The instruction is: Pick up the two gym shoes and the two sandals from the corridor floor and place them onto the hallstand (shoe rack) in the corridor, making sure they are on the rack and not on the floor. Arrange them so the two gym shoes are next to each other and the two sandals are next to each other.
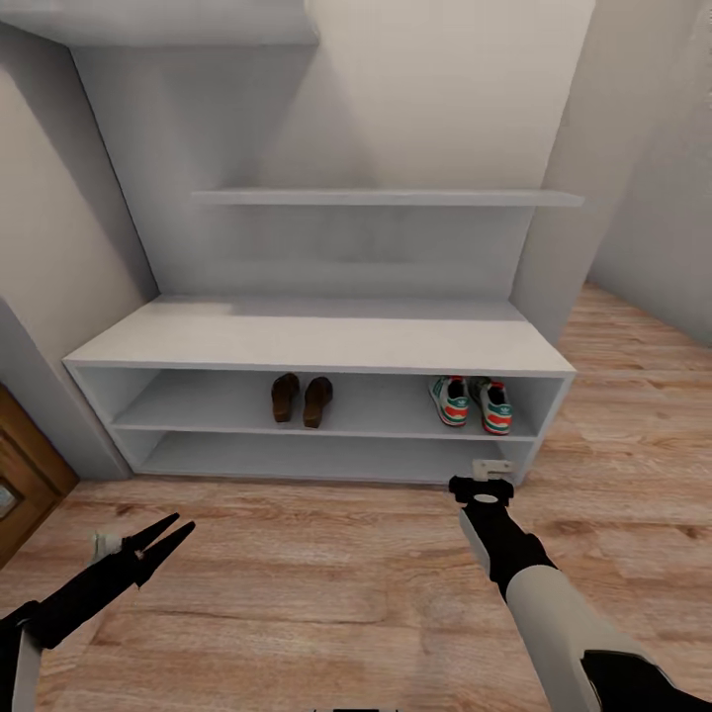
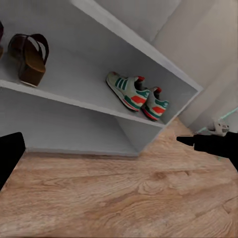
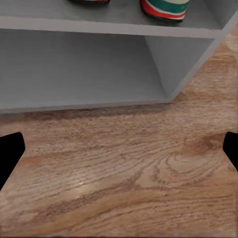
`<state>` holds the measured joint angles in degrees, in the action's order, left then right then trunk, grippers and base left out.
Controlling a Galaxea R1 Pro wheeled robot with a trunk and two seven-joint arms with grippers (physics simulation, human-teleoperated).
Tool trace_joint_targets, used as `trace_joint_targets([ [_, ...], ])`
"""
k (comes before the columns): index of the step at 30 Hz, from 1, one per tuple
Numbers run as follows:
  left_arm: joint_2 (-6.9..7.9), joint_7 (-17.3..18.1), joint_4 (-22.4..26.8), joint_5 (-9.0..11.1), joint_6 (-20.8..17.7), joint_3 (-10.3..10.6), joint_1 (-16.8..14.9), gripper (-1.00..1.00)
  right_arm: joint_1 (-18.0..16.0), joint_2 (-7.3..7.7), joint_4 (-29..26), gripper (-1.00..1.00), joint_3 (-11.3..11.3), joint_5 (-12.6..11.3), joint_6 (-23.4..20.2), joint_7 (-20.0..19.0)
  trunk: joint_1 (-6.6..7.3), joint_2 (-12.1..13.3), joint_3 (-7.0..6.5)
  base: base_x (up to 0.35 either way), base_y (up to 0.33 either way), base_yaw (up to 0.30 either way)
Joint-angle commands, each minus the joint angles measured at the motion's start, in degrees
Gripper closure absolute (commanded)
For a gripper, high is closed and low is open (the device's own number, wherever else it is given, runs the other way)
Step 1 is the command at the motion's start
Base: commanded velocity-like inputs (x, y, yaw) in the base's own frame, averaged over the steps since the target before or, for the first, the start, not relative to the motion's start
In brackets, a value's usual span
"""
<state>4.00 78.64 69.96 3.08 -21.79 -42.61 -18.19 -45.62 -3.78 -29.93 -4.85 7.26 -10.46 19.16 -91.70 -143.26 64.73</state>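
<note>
The two sandals [image 1: 302,400] stand side by side on the upper open tier of the hallstand [image 1: 316,341], left of its middle. On the same tier's right end, the two gym shoes [image 1: 472,403] sit next to each other. In the left wrist view the sandals [image 2: 30,57] and the gym shoes [image 2: 139,95] rest on that shelf. The heels of the gym shoes [image 3: 163,7] appear on the shelf in the right wrist view. My left gripper [image 1: 163,539] hangs open and empty over the corridor floor [image 1: 326,564]. My right gripper [image 1: 482,487] is open and empty, low before the rack's right end.
A floating wall shelf [image 1: 386,198] hangs above the rack. The lower tier [image 1: 316,457] holds nothing. A brown wooden door [image 1: 25,475] stands at the left and a wall corner [image 1: 554,247] rises right of the rack. Wood flooring runs on to the right.
</note>
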Motion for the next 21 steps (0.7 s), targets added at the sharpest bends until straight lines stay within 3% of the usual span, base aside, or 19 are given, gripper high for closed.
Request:
trace_joint_targets([
  [1, -0.02, -3.28, -0.03, 0.0, 0.0, 0.31, -0.03, -1.0, 0.0, 0.0, 0.56, -1.0, 0.0, 0.04, 0.0, 0.0, 0.02, 0.02, -0.23, 0.0, 0.0, 0.0],
  [5, -0.04, -12.53, -0.1, 0.04, 0.01, 2.13, -0.08, -1.0, 0.0, 0.0, 1.75, -1.0, -0.02, 0.05, 0.0, 0.0, 0.68, 1.22, -0.77, 0.0, 0.0, 0.0],
  [8, -0.04, -18.26, -0.11, -0.03, -0.02, 5.14, -0.14, -1.0, 0.0, 0.0, 2.9, -1.0, -0.04, 0.1, 0.05, 0.0, 0.68, 1.22, -0.77, 0.0, 0.0, 0.0],
  [10, -0.05, -24.88, -0.09, -0.49, -0.47, 9.26, -0.21, -1.0, 0.0, 0.0, 4.39, -1.0, -0.06, 0.11, 1.0, 0.0, 0.9, 1.62, -0.95, 0.0, 0.0, 0.0],
  [11, -0.05, -26.81, -0.09, -0.69, -0.62, 10.33, -0.23, -1.0, 0.0, 0.0, 4.82, -1.0, -0.06, 0.12, 1.41, 0.0, 1.12, 2.02, -1.13, 0.0, 0.0, 0.0],
  [13, -0.05, -35.23, -0.09, -1.92, -2.3, 14.02, -0.25, -1.0, 0.0, 0.0, 6.73, -1.0, -0.07, 0.12, 3.28, 0.0, 1.56, 2.82, -1.49, 0.0, 0.0, 0.0],
  [14, -0.05, -37.49, -0.08, -2.33, -3.04, 14.67, -0.27, -1.0, 0.0, 0.0, 7.24, -1.0, -0.07, 0.12, 3.66, 0.0, 1.78, 3.22, -1.67, 0.0, 0.0, 0.0],
  [17, -0.06, -49.04, -0.13, -3.87, -6.46, 16.54, -0.38, -1.0, 0.0, 0.0, 9.84, -1.0, -0.07, 0.14, 4.79, 0.0, 2.44, 4.43, -2.2, 0.0, 0.0, 0.0],
  [21, -0.16, -58.55, -0.14, -4.41, -7.74, 17.6, -0.42, -1.0, 0.0, 0.03, 12.04, -1.0, -0.08, 0.19, 5.24, 0.0, 3.32, 6.03, -2.92, 0.0, 0.0, 0.0],
])
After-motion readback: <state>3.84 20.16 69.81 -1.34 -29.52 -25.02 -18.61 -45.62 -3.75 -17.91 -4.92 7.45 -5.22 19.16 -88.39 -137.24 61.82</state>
